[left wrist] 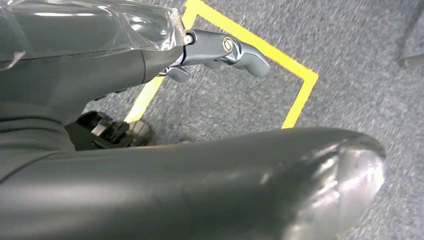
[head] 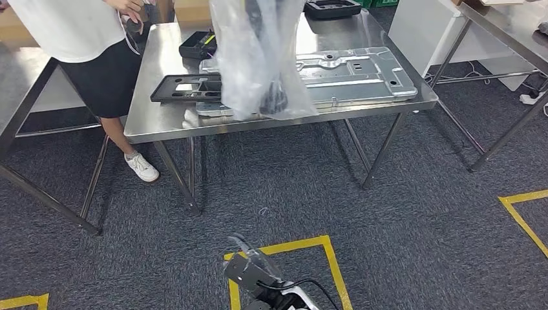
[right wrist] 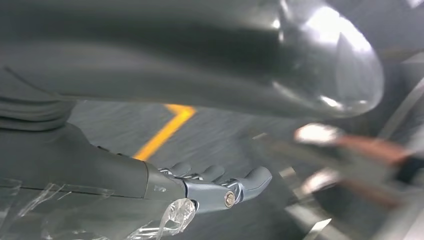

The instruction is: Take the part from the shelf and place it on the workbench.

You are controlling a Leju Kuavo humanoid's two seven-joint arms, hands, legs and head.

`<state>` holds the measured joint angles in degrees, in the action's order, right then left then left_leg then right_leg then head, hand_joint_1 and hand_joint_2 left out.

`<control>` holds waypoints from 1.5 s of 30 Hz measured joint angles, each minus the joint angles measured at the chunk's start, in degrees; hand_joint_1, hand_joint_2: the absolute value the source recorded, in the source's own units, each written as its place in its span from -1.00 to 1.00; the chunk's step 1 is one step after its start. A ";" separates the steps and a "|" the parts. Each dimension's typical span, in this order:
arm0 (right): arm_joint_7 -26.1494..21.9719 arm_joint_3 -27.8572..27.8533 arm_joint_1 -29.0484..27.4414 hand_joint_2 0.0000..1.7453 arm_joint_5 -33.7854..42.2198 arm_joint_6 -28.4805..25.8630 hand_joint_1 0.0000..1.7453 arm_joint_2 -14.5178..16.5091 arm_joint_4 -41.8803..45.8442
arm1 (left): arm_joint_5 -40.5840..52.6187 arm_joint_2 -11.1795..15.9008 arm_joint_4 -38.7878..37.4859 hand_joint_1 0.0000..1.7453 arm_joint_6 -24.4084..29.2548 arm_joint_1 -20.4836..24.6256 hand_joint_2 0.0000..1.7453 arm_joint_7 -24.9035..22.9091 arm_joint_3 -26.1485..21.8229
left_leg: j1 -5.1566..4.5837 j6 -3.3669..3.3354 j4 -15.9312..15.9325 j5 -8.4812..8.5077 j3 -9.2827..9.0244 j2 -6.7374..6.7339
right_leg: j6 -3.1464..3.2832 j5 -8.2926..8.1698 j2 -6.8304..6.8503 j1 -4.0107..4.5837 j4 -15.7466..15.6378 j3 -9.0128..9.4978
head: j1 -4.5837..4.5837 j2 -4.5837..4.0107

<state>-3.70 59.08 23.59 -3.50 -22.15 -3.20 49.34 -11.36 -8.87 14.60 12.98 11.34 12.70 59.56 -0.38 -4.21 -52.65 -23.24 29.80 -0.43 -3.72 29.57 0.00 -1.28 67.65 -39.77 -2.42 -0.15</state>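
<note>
The part is a dark piece in a clear plastic bag [head: 258, 58], hanging high and close in the head view, in front of the steel workbench [head: 161, 123]. The bag's lower end is level with the bench's front edge. In the left wrist view, clear plastic [left wrist: 100, 25] lies against my left hand [left wrist: 220, 50], whose fingers reach out over the carpet. Plastic [right wrist: 175, 215] also clings under my right hand [right wrist: 220, 187], fingers stretched forward. Both hands are open and empty.
On the bench lie a large silver stamped plate [head: 362, 74], a black frame [head: 184, 87], a black box [head: 199, 44] and a black tray [head: 333, 8]. A person [head: 97, 58] stands at the bench's left end. Another table [head: 510, 26] stands right. Yellow tape [head: 329, 258] marks the carpet.
</note>
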 joint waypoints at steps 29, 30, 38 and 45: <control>10.87 -18.69 -14.93 -1.00 13.72 -2.03 -1.00 -23.39 -12.21 | -4.70 0.45 0.00 -1.00 3.81 -1.68 -1.00 0.86 -0.31 | -0.05 -0.23 0.03 -1.22 -0.89 0.37 | -0.13 -2.32 0.40 -0.35 -6.94 3.90 | 0.24 0.00; 10.22 -18.97 -15.88 -1.00 14.49 -1.39 -1.00 -22.83 -13.67 | -5.03 0.51 0.00 -1.00 4.04 -1.87 -1.00 0.91 -0.43 | -0.15 -0.44 0.03 -1.02 -0.58 0.38 | -0.18 0.09 0.30 -0.33 -2.75 2.22 | 0.36 0.00; 11.16 -19.99 -19.87 -1.00 17.82 3.51 -1.00 -16.22 -23.79 | -6.80 1.10 0.00 -1.00 5.09 -3.22 -1.00 1.09 -1.25 | -0.76 0.58 -1.48 -1.04 0.64 0.22 | -0.05 -2.85 -0.02 -0.50 -12.23 9.95 | 0.51 0.00; 14.49 -20.63 -19.98 -1.00 19.61 6.28 -1.00 -10.57 -28.74 | -7.73 1.46 0.00 -1.00 5.82 -3.63 -1.00 0.84 -1.34 | -0.08 2.96 -11.81 -7.43 5.16 0.22 | 2.44 -3.99 0.02 -0.44 -12.68 8.71 | 0.13 0.00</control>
<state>10.79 38.45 3.61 16.11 -15.87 -13.77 20.60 -19.09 -7.42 14.60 18.80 7.70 13.55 58.22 -0.45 -1.24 -64.46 -30.67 34.96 -0.21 -1.28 25.58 0.02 -1.73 54.97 -31.05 -2.29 -0.15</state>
